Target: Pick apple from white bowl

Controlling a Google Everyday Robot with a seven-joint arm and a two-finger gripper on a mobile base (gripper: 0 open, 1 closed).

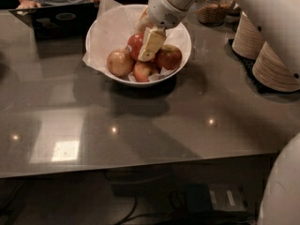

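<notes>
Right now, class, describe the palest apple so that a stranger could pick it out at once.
On the grey table, find the paper-lined white bowl, where the gripper hangs among the fruit. The yellowish-brown apple lies at the bowl's left side as seen in the picture, left of the gripper. It alone is dull and pale, while its neighbours are red.

Bowl (185,35) sits mid-bench (140,125), toward back. Apple (134,43) in it w/ others. Tool (148,50) down in bowl, just right of apple. Laptop (61,18) behind-left, plate stacks (272,64) right.

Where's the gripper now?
Camera view, upper centre: the gripper is inside the white bowl, between the brownish apple at image left and the dark red apple.
</notes>
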